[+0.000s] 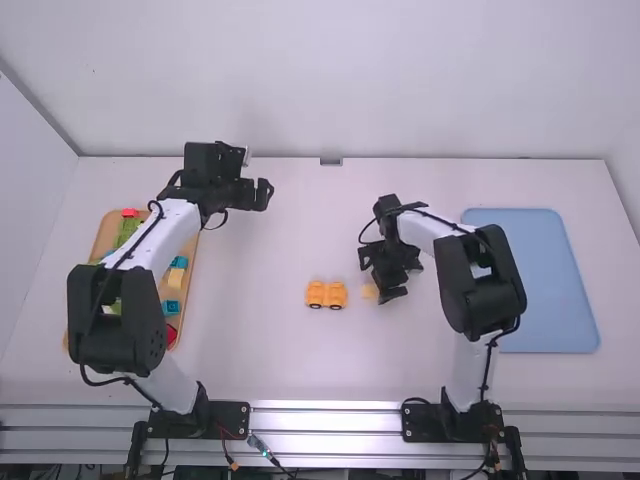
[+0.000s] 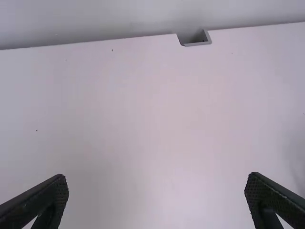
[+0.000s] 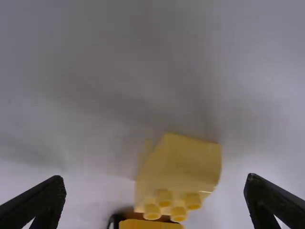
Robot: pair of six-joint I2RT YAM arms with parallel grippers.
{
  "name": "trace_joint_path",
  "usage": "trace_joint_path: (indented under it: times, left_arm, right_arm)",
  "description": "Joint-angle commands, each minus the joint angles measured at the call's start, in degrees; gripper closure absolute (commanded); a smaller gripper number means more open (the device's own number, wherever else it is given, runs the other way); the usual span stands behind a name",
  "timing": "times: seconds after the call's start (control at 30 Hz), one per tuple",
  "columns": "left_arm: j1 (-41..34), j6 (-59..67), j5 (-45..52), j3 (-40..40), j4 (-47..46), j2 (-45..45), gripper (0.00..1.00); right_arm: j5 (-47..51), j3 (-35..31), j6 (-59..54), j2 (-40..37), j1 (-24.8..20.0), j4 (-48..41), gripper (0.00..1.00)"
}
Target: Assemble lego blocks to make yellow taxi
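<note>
Studded, seemingly curved yellow block [image 3: 183, 164]

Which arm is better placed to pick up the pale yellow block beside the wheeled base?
Right, I'd say. Its tool is open low over the pale yellow block. The left tool is open too, but hangs well away, nearer the table's far edge.

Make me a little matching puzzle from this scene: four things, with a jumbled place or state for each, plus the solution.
1. Orange toy-brick piece
2. Pale yellow studded block
3. Flat blue tray
4. Wood-coloured tray

A. Holds multicoloured bricks
B. Between the right tool's open fingers
C. Has dark wheels
D. To the right of the right arm

Pairs: 1-C, 2-B, 3-D, 4-A
</note>
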Motion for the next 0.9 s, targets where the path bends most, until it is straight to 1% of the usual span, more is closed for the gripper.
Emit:
trace_joint_path:
  times: [0.0, 0.07, 0.13, 0.17, 0.23, 0.3, 0.37, 0.4, 0.43, 0.47, 0.5, 0.57, 0.6, 0.7, 0.77, 0.8, 0.83, 0.87]
  left_arm:
    - [0.44, -0.28, -0.22, -0.26, 0.02, 0.07, 0.01]
    - [0.44, -0.28, -0.22, -0.26, 0.26, 0.07, 0.01]
    - [0.44, -0.28, -0.22, -0.26, 0.24, 0.07, 0.01]
    - [0.44, -0.28, -0.22, -0.26, 0.22, 0.07, 0.01]
    - [0.44, -0.28, -0.24, -0.26, 0.20, 0.07, 0.01]
    - [0.44, -0.31, -0.28, -0.26, 0.13, 0.07, 0.01]
    - [0.44, -0.31, -0.28, -0.26, 0.13, 0.07, 0.01]
    - [0.44, -0.31, -0.26, -0.26, 0.28, 0.07, 0.01]
    - [0.44, -0.22, -0.35, -0.26, 0.74, 0.07, 0.01]
    - [0.44, -0.22, -0.48, -0.26, 1.03, 0.07, 0.01]
    - [0.50, 1.20, -2.67, -0.26, 2.45, 0.07, 0.01]
    - [0.52, 3.56, -5.99, -0.26, 2.54, 0.07, 0.01]
    - [0.44, 5.14, -8.46, -0.26, 2.08, 0.07, 0.01]
    - [0.42, 7.08, -12.41, -0.26, 1.55, 0.07, 0.01]
    - [0.48, 7.63, -11.85, -0.26, 1.64, 0.07, 0.01]
    - [0.42, 7.23, -10.95, -0.26, 1.55, 0.07, 0.01]
    - [0.44, 7.34, -10.25, -0.26, 1.49, 0.07, 0.01]
    - [0.50, 7.39, -8.63, -0.26, 1.20, 0.07, 0.01]
  right_arm:
    - [-1.46, 2.32, -4.33, -1.42, -2.86, -2.99, 0.01]
    - [-1.84, 6.36, -10.14, -2.89, -5.81, -8.83, 0.01]
    - [-2.10, 8.24, -13.00, -3.41, -6.80, -11.13, 0.01]
    - [-3.30, 11.10, -18.64, -4.00, -7.93, -14.19, 0.01]
    - [-5.05, 14.38, -29.05, -4.33, -8.98, -16.20, 0.01]
    - [-7.58, 18.67, -47.17, -4.33, -10.05, -17.22, 0.01]
    - [-7.48, 21.64, -62.75, -4.33, -10.78, -17.25, 0.01]
    - [-6.49, 23.45, -74.23, -4.33, -11.39, -16.46, 0.01]
    - [-4.81, 24.13, -79.84, -4.33, -11.69, -15.67, 0.01]
    - [-4.04, 24.35, -81.85, -4.33, -11.80, -15.19, 0.01]
    - [-0.39, 24.98, -89.42, -4.33, -12.33, -11.67, 0.01]
    - [3.39, 25.03, -95.58, -4.33, -12.72, -6.91, 0.01]
    - [7.13, 25.00, -100.80, -4.33, -13.00, -3.85, 0.01]
    - [14.25, 25.00, -111.06, -4.33, -14.01, 1.14, 0.01]
    - [14.75, 24.96, -116.17, -4.33, -14.67, 4.72, 0.01]
    - [13.79, 24.96, -117.02, -4.33, -14.69, 6.16, 0.01]
    - [12.55, 24.96, -117.28, -4.33, -14.69, 6.73, 0.01]
    - [8.09, 24.96, -119.62, -4.33, -14.67, 7.63, 0.01]
